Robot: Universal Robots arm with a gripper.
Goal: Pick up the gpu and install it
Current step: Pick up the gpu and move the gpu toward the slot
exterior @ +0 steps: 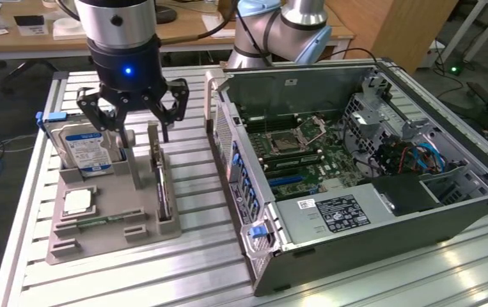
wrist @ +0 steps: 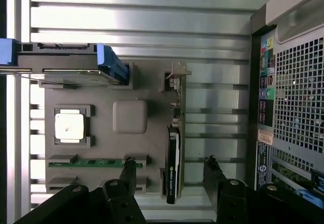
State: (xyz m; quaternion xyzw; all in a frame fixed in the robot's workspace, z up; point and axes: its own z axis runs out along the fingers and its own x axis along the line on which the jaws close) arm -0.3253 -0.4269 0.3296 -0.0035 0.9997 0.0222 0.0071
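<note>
On the slatted table point(exterior: 73, 281) a grey holder point(exterior: 98, 238) carries a green memory stick point(exterior: 90, 222) and a processor chip point(exterior: 77, 201). The gpu point(exterior: 162, 185) stands on edge in its slot on the side toward the open computer case point(exterior: 380, 249). Above it hangs the gripper point(exterior: 139, 131), spread wide and holding nothing, with the card lying between its fingers point(wrist: 127, 171) in the wrist view. A hard drive point(exterior: 86, 150) stands behind.

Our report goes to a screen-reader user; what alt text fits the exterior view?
The open end effector hangs above the gpu, which stands on edge in a grey holder beside a hard drive. An opened computer case lies at the exterior view's right.
</note>
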